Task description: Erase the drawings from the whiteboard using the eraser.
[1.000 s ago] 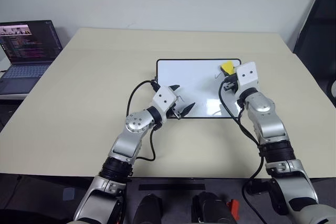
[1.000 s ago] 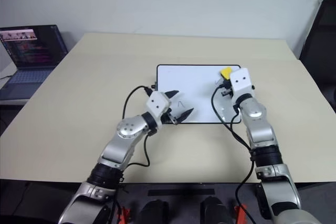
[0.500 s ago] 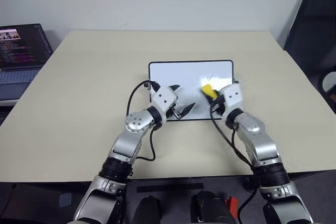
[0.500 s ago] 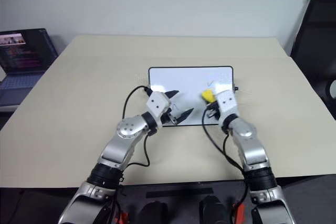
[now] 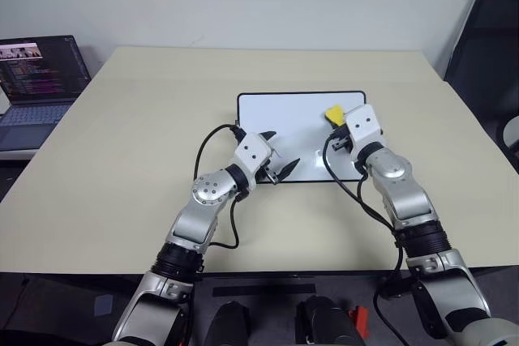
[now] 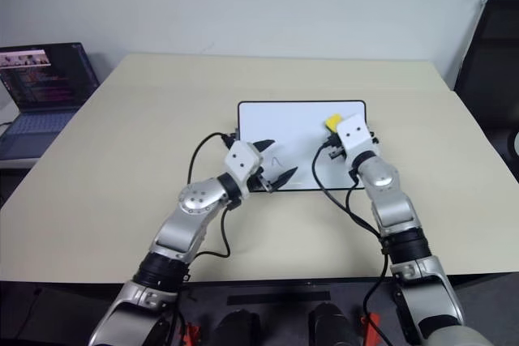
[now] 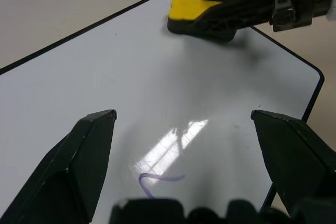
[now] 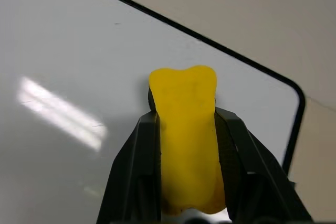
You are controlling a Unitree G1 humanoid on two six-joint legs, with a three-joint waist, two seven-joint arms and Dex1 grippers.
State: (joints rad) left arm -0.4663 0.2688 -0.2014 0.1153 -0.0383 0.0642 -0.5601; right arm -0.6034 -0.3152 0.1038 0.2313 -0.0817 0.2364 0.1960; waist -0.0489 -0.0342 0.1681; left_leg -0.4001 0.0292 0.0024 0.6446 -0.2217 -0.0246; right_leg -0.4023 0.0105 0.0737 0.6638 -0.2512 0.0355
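While the left arm waits, the right gripper has been busy. Half a second ago it had the eraser down in the middle of the right half of the whiteboard; now the eraser is back up near the far right corner. A tick-like stroke that was there just a moment ago is no longer seen on that part of the board. So I think the wipes are working and the right side is nearly clean.

One of the drawings is left, though. It is a thin, curvy purple line on the near part of the board, on the left side, right in front of the left gripper. The job is not done until that one goes too.

The right gripper's two black fingers are squeezed tight on the long sides of the yellow eraser. The yellow top faces up and the black bottom faces the board. In the left wrist view the eraser sits very low over the white surface, and a soft shadow lies under it, but I cannot tell if it is pressing on the board or just above it.

The left gripper is spread wide and holds nothing. It hangs over the near left part of the board, and it does not touch it.

The board lies flat in the middle of the tan table. A laptop sits open well off to the left.
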